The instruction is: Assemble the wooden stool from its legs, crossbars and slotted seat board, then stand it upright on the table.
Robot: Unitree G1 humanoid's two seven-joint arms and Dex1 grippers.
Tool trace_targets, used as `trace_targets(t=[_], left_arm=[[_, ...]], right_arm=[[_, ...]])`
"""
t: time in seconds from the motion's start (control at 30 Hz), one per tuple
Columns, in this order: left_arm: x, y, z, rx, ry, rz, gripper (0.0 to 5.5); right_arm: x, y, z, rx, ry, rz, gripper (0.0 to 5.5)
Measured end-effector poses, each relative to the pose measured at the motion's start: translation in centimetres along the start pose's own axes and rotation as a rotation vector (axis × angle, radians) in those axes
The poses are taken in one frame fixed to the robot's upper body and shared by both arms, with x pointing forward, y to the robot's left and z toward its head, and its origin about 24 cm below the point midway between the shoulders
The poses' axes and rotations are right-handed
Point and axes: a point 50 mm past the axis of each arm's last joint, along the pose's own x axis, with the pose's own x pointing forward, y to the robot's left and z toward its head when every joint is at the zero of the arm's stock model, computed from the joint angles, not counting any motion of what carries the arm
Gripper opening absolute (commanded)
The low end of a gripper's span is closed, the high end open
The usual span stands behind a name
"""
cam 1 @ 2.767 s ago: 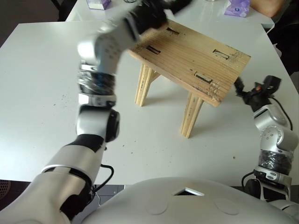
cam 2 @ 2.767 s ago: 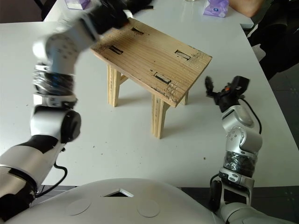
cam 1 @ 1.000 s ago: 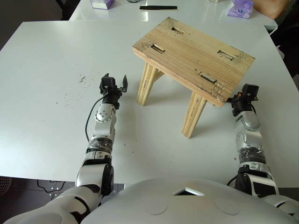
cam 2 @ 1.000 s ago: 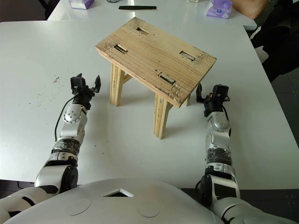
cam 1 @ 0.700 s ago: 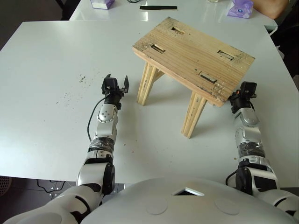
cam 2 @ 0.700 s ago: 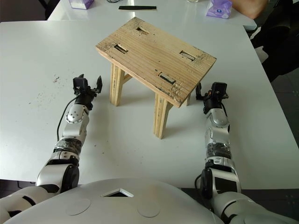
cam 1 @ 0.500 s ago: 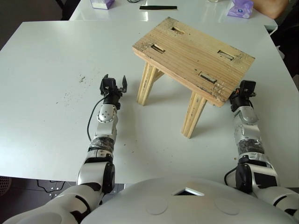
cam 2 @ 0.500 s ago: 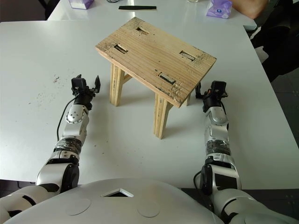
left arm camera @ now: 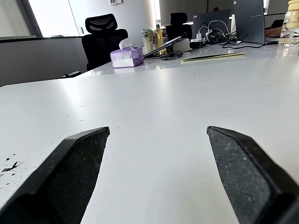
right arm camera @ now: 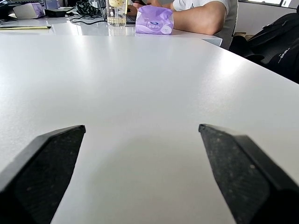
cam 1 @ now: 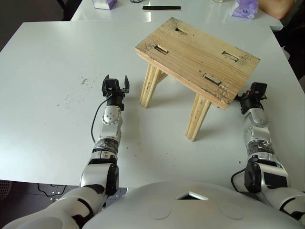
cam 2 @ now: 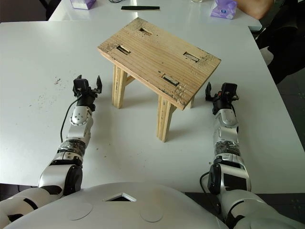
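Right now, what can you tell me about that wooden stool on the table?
The stool stands upright on the white table, fully put together. It looks like pale, unpainted wood: a rectangular seat board with lengthwise grain, four slots cut in it and dark scuffs at the corners. Splayed legs hold it up. Only the table touches it; the left gripper and right gripper lie open on either side, apart from it.

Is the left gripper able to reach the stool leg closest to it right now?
Probably yes. The left gripper sits open, low over the table, beside that leg, with nothing standing between them.
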Motion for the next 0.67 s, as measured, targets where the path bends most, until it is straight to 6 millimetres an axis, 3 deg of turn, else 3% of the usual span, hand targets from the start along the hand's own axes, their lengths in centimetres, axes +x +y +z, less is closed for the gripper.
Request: trace_targets(t=[0.67], left_arm=[[2.1, -1.6, -0.5, 0.002, 0.073, -0.078, 3.89]], right_arm=[[1.4, 1.0, -0.1, 0.013, -0.01, -0.088, 4.5]])
